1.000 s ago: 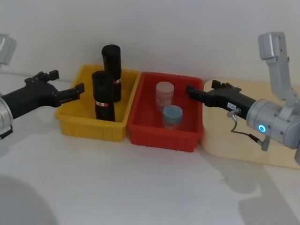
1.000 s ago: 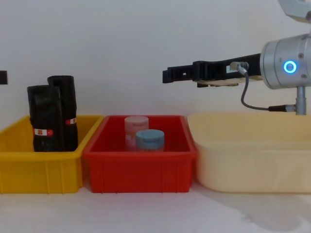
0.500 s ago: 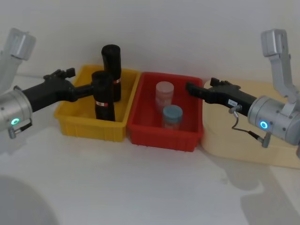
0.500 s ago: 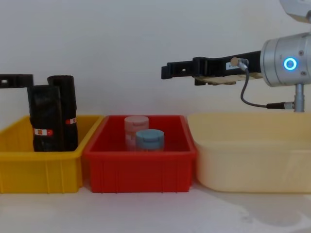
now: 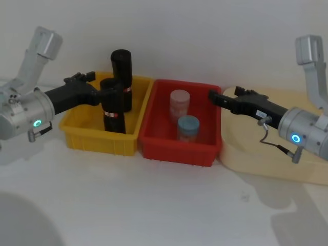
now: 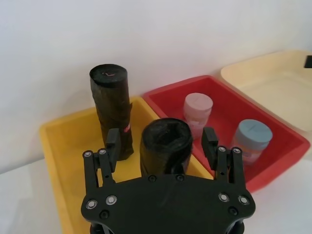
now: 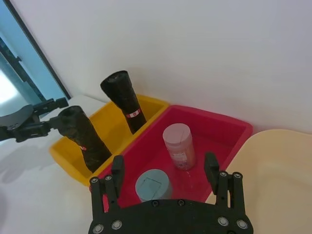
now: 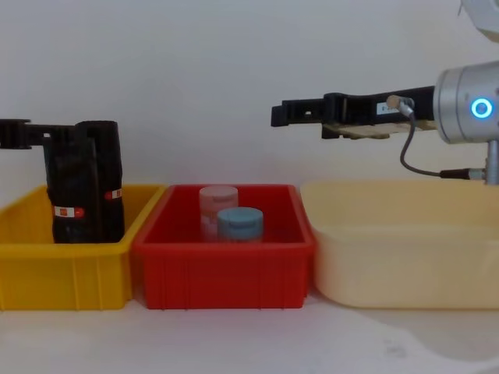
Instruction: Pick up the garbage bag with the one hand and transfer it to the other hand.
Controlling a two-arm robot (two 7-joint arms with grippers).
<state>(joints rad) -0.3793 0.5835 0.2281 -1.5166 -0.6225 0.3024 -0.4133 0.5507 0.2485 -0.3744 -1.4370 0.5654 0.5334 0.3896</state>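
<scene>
Our left tool (image 6: pixel 162 140) stands open astride the top of the garbage bag (image 5: pixel 113 110), with a gap at each finger, so we judge nothing is gripped yet. The bag stands upright in the yellow bin (image 5: pixel 97 141), just in front of a slimmer black roll (image 5: pixel 122 66). Our right tool (image 5: pixel 215 97) hangs open above the right end of the red bin (image 5: pixel 177 148). Closing, lifting and the handover are all left. The worktop (image 5: pixel 154 205) is white, with a plain white wall behind.

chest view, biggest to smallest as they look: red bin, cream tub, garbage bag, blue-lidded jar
1. cream tub, cut off at the right edge
2. red bin, nearly as large
3. garbage bag
4. blue-lidded jar, partly hidden inside the red bin
</scene>
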